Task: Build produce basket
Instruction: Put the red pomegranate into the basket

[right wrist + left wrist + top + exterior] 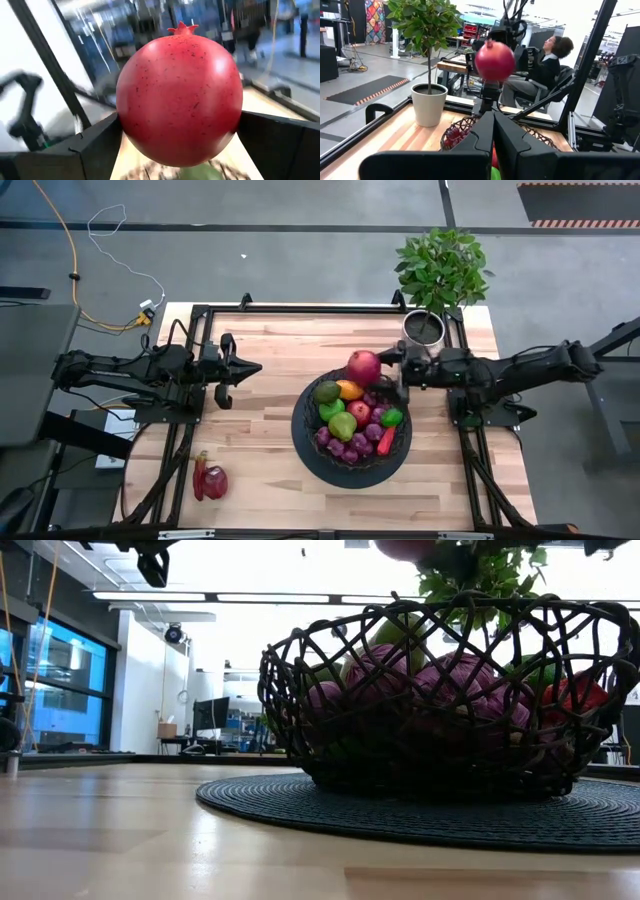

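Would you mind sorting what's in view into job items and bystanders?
Job: basket; pomegranate held by the right gripper; fruit piled inside; red produce left on the table.
Bystanders: potted plant; round mat; idle left gripper.

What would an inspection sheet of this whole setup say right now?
Surface: wooden table; round dark mat under the basket.
Job's things: basket holds grapes, pear, other fruit; pomegranate held above its far rim.
Clutter: red pepper and red fruit lie near the table's front left corner; potted plant at the far right corner.
Hands: right hand shut on the pomegranate; left hand shut, empty, over the left side.
Cables: yellow cable and white cable on the floor beyond the table.
Surroundings: seated person off the table's right side.
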Controlling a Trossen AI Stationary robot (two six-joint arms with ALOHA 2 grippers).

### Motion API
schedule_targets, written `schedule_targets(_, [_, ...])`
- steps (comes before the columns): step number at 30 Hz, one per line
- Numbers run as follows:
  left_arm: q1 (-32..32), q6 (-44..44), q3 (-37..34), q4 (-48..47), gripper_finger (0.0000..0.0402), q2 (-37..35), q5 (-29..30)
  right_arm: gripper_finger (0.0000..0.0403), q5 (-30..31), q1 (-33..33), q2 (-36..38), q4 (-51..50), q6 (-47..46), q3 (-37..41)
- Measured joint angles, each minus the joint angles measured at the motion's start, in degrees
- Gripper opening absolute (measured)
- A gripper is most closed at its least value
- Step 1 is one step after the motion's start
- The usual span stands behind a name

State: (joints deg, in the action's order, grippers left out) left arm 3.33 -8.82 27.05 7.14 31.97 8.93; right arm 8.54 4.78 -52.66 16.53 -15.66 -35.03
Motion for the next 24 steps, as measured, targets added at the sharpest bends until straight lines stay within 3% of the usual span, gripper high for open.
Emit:
schedule_targets(5, [0.0,0.0,0.0,0.0,0.0000,0.0,0.1,0.0337,-1.7,0.3,1.8,11.6,1.7,6.0])
schedule_targets(24, [0.0,0.8,0.0,0.0,0.0000,0.0,0.4,0.0337,-1.6,0.3,1.7,10.7,4.1,6.3])
